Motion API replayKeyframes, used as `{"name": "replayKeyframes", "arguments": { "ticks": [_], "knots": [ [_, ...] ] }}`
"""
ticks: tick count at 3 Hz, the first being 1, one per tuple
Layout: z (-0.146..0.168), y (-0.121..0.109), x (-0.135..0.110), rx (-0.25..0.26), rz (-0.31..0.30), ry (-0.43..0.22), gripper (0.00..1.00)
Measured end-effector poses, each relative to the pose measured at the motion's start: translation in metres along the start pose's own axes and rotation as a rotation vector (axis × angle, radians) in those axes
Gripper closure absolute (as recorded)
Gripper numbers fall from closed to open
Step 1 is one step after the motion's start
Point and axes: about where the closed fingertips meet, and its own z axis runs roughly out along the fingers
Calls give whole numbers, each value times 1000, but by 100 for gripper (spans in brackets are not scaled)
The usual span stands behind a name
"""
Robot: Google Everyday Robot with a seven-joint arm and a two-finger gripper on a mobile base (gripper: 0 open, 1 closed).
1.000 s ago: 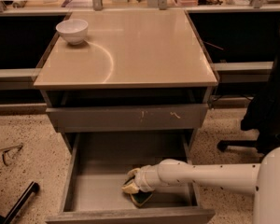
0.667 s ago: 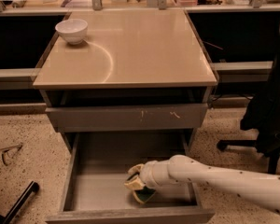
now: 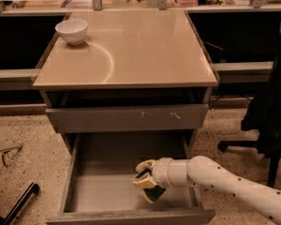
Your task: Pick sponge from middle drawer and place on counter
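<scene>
The middle drawer (image 3: pixel 98 191) is pulled out, with a bare grey floor. My gripper (image 3: pixel 143 180) is inside it at the front right, its cream fingers (image 3: pixel 145 166) closed around the sponge (image 3: pixel 152 192), whose dark green face shows below the fingers. The sponge is held clear above the drawer floor. The beige counter (image 3: pixel 145 50) is above, the top of the grey cabinet.
A white bowl (image 3: pixel 71 31) stands at the counter's back left. The shut drawer front with pale scratches (image 3: pixel 126 118) hangs over the open drawer. A black office chair (image 3: pixel 271 111) is at the right. My white arm (image 3: pixel 234 186) comes in from the lower right.
The arm has shifted and the gripper has stayed on the sponge at the drawer's front right, with the wrist now higher and a little farther right.
</scene>
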Motion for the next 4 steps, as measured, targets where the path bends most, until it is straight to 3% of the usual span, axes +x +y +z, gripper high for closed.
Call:
{"name": "replayKeyframes", "arguments": {
  "ticks": [1,2,3,4],
  "knots": [
    [1,0,3,-1,7,6,100],
    [-12,-3,-13,32,-30,-13,100],
    [-48,-9,-67,126,-182,-60,100],
    [-77,-11,-138,177,-344,-154,100]
  ]
}}
